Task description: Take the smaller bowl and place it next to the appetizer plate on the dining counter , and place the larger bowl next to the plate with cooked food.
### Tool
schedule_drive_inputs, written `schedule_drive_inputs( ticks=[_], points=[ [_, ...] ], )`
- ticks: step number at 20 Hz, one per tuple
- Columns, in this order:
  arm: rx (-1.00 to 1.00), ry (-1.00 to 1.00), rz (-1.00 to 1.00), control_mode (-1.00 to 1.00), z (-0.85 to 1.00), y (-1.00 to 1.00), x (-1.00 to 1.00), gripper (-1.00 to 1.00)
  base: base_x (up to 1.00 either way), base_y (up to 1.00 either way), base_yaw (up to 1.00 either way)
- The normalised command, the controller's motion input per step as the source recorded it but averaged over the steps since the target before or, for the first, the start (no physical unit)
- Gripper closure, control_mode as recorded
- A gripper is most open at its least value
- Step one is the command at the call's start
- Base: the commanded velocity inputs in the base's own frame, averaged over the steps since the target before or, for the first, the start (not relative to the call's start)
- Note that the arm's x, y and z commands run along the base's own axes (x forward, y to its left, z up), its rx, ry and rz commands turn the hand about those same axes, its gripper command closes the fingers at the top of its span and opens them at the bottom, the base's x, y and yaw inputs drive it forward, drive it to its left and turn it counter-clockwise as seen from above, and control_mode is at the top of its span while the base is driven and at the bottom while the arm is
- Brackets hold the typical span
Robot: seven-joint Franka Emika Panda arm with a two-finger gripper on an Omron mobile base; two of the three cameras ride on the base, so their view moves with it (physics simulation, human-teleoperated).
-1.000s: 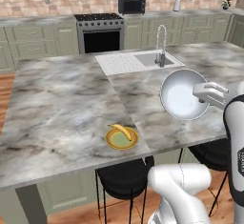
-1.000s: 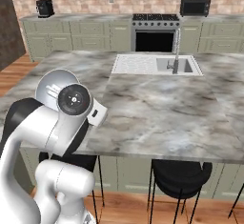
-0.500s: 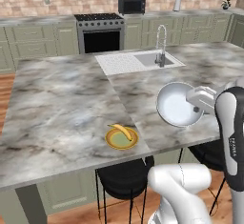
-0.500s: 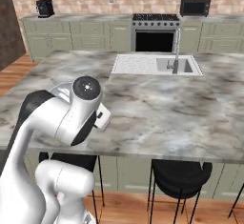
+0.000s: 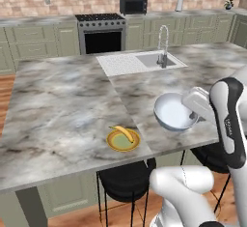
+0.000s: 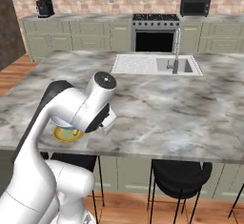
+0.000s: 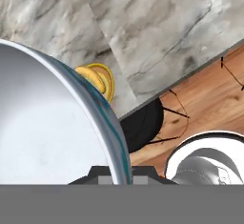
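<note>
Left base view: smaller bowl (image 5: 172, 112) carried lower, nearer appetizer plate (image 5: 123, 140).

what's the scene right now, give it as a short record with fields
held item: smaller bowl, tilted, inside facing the left base camera
gripper: shut on the bowl's rim
bowl position: above the dining counter, to the right of the appetizer plate, not set down yet
appetizer plate: yellow, near the counter's front edge, banana-like piece on it
sink: with tall faucet, at the far side of the counter
stool: black, under the counter edge below the plate
</note>
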Motion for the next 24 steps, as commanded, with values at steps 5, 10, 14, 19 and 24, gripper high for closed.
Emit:
schedule_drive_inputs(
  ticks=[5, 10, 14, 19, 24],
  points=[
    [0.03, 0.28, 0.00, -1.00, -0.29, 0.00, 0.05, 1.00, 0.00, 0.00, 0.00],
    [0.00, 0.12, 0.00, -1.00, -0.14, 0.00, 0.16, 1.00, 0.00, 0.00, 0.00],
    [-0.01, 0.03, -0.01, -1.00, -0.13, 0.00, 0.26, 1.00, 0.00, 0.00, 0.00],
    [0.00, 0.00, 0.00, -1.00, -0.19, 0.00, 0.36, 1.00, 0.00, 0.00, 0.00],
    [0.00, 0.00, 0.00, -1.00, -0.33, 0.00, 0.20, 1.00, 0.00, 0.00, 0.00]
  ],
)
